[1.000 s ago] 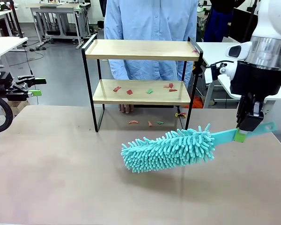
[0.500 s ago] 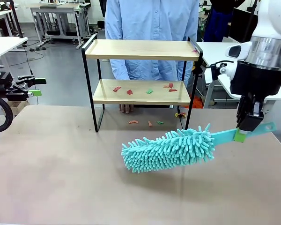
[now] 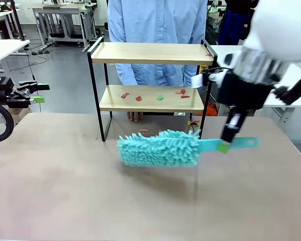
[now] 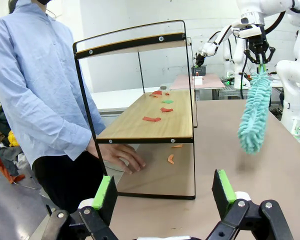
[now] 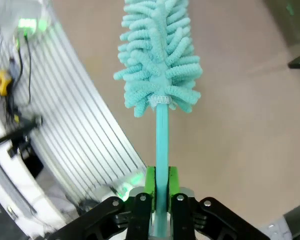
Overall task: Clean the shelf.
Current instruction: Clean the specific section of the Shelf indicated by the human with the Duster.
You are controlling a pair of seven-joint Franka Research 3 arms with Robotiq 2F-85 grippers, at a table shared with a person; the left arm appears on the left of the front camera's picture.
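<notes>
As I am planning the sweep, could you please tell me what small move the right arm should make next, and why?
Probably raise the duster to the level of the lower board of the shelf. The right gripper is shut on its handle, but its head hangs low over the table, in front of the shelf and seemingly below the board where red and green scraps lie.

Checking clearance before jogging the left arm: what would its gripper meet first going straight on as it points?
Probably the shelf: the open left gripper faces its near end, roughly level with the lower board. The gap between looks free, though depth is unclear.
</notes>
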